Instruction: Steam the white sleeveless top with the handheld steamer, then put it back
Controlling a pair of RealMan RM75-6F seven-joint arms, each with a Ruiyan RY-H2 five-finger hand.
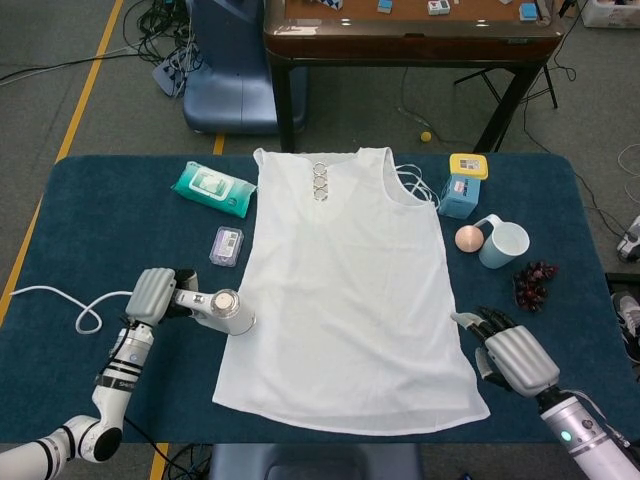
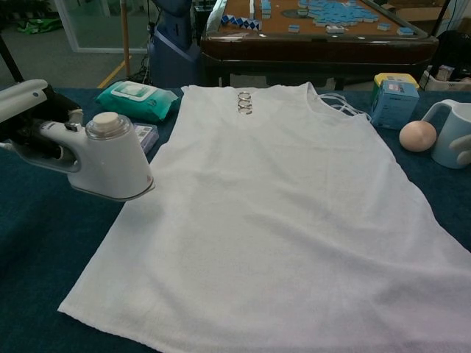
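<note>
Nearest the robot, the right hand (image 1: 510,358) hovers palm-down just off the lower right hem of the white sleeveless top (image 1: 345,290), its fingers apart, lightly bent and holding nothing. On the other side, the left hand (image 1: 152,296) grips the handle of the handheld steamer (image 1: 218,312), fingers clamped around it; in the chest view the steamer (image 2: 110,158) is lifted clear of the blue table (image 1: 80,220), its flat face just at the left edge of the garment. The steamer's white cord (image 1: 70,305) loops away over the blue table toward the left table edge.

The top lies flat and spread out in the table's middle, neckline away from the robot, with 3 metal rings (image 1: 319,181) down its front opening.

Left of the garment sits a small purple-tinted packet (image 1: 227,245), and farther back a green wet-wipes pack (image 1: 213,187). To the right lie a bunch of dark grapes (image 1: 531,284), then a pale blue mug (image 1: 503,243) touching a pink ball (image 1: 468,238), and beyond them a blue box with a yellow tub behind it. A wooden table (image 1: 410,40) stands behind.
</note>
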